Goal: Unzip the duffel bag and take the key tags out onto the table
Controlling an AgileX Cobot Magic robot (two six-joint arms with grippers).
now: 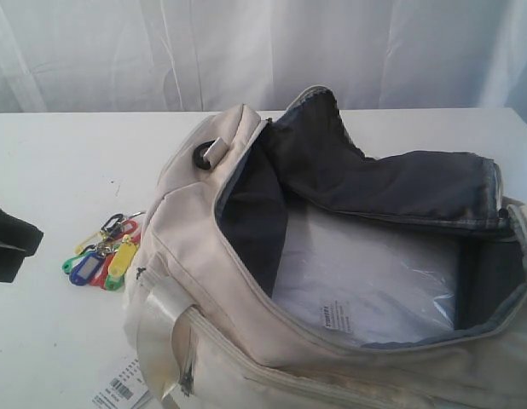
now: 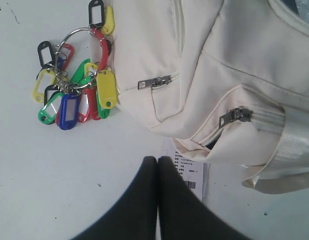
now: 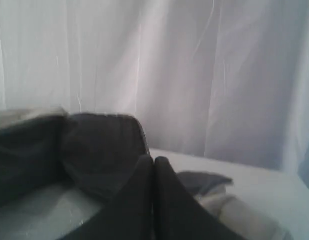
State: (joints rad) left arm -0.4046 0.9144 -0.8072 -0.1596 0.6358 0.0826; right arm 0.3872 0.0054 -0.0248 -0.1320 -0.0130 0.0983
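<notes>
The cream duffel bag (image 1: 212,256) lies on the white table (image 1: 50,153) with its top unzipped and its dark grey flap (image 1: 391,183) folded back. Clear plastic and white paper show inside. The key tags (image 1: 103,254) lie on the table just left of the bag, a bunch in yellow, green, blue and red; the left wrist view shows the key tags (image 2: 77,85) beside the bag (image 2: 219,65). My left gripper (image 2: 157,159) is shut and empty above the table, apart from the tags. My right gripper (image 3: 153,159) is shut and empty, near the bag's dark flap (image 3: 102,145).
A white barcode paper tag (image 1: 123,390) lies at the bag's front left corner, also under the left gripper as a paper tag (image 2: 192,172). Two closed side zippers (image 2: 154,82) face the left gripper. A dark part of the left arm (image 1: 8,243) sits at the left edge. A white curtain (image 1: 246,51) hangs behind.
</notes>
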